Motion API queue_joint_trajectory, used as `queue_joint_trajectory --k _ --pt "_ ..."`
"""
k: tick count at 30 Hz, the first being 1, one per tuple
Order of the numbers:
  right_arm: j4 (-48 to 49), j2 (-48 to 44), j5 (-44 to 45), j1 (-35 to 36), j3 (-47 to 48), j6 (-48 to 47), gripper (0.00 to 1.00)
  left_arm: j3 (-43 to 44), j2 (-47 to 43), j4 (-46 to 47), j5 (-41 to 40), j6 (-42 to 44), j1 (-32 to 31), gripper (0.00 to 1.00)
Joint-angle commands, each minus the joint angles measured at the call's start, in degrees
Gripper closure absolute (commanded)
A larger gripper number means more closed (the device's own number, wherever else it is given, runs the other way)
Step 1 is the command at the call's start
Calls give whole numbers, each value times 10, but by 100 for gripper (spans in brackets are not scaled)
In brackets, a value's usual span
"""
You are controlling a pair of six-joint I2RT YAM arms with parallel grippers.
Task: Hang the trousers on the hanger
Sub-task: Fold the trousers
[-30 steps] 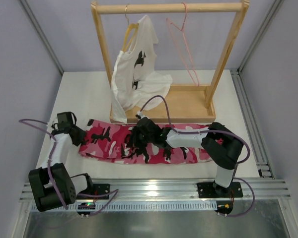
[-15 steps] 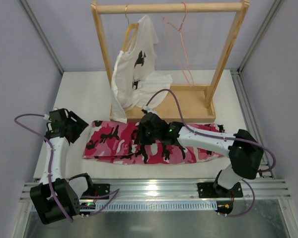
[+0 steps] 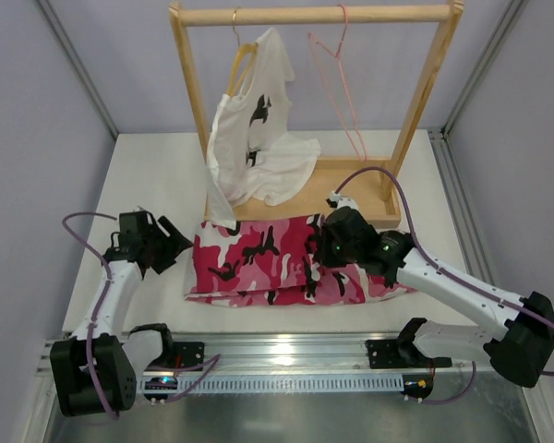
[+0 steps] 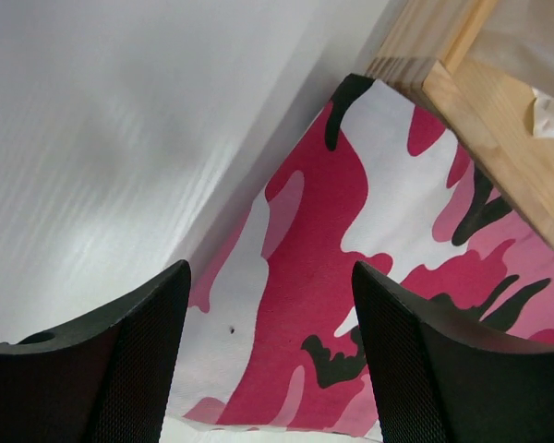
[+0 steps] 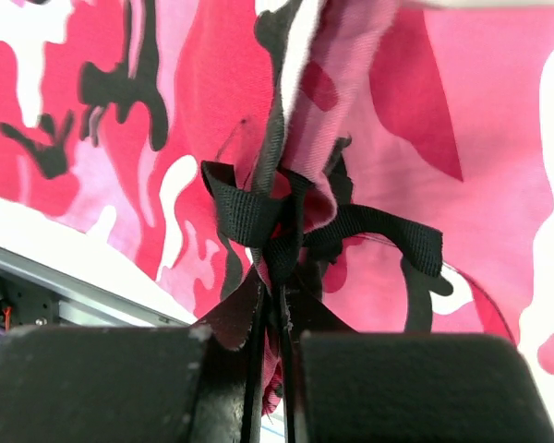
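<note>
The pink, white and black camouflage trousers (image 3: 258, 263) lie folded on the table in front of the wooden rack. My right gripper (image 3: 325, 242) is shut on a bunched edge of them, and the right wrist view shows cloth and a black strap (image 5: 249, 212) pinched in the right gripper (image 5: 279, 351). Just left of the fold, my left gripper (image 3: 174, 245) stands open; in its wrist view the trousers (image 4: 332, 277) lie beyond the empty left gripper (image 4: 272, 369). The thin pink wire hanger (image 3: 337, 83) hangs from the rack's top bar, right of centre.
The wooden rack (image 3: 314, 15) stands at the back, its base board (image 3: 342, 194) touching the trousers' far edge. A white T-shirt (image 3: 254, 138) hangs on a wooden hanger (image 3: 243, 60) at the rack's left. The rack's base corner (image 4: 499, 120) shows close to my left gripper.
My right gripper has dragged the trousers' gripped part to the right, so the cloth now lies shorter and folded. My left gripper has opened, let go of the left end and followed rightwards.
</note>
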Motion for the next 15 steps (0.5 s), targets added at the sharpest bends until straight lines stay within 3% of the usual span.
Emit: queue_joint_trajectory --k 1,5,9,15 --pt "27 -31 -37 -5 -36 -44 96 -6 17 37 2 -20 -26 29" --pt "110 -23 -86 0 -61 -22 96 16 31 29 -18 -16 -32 29" --pt "123 40 -76 43 -1 -6 95 34 40 17 -48 -10 -32 28" --pt "143 137 -62 80 17 12 84 38 44 10 -32 -7 -43 29"
